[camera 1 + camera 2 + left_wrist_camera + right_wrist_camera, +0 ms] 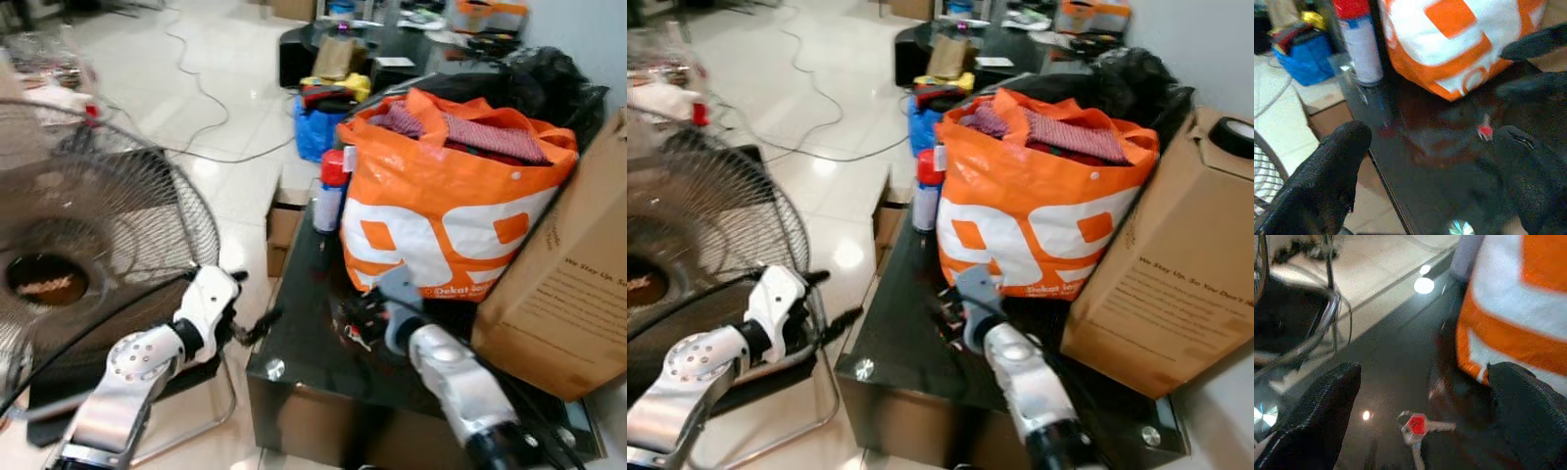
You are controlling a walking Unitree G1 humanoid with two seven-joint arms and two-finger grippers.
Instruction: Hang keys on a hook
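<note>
Right pincer (1420,396) spread above keys (1418,426)

Orange bag (446,201) and spray can (331,191) behind bare tabletop (299,348)

Orange bag (446,211), spray can (330,190), fan (88,225)

Keys (1418,427): a small bunch on a thin metal ring, one key with a red head and a silvery blade. The bunch lies flat on the dark glossy table top (1386,367), near the base of the orange-and-white bag (1518,308) and apart from it.
</note>
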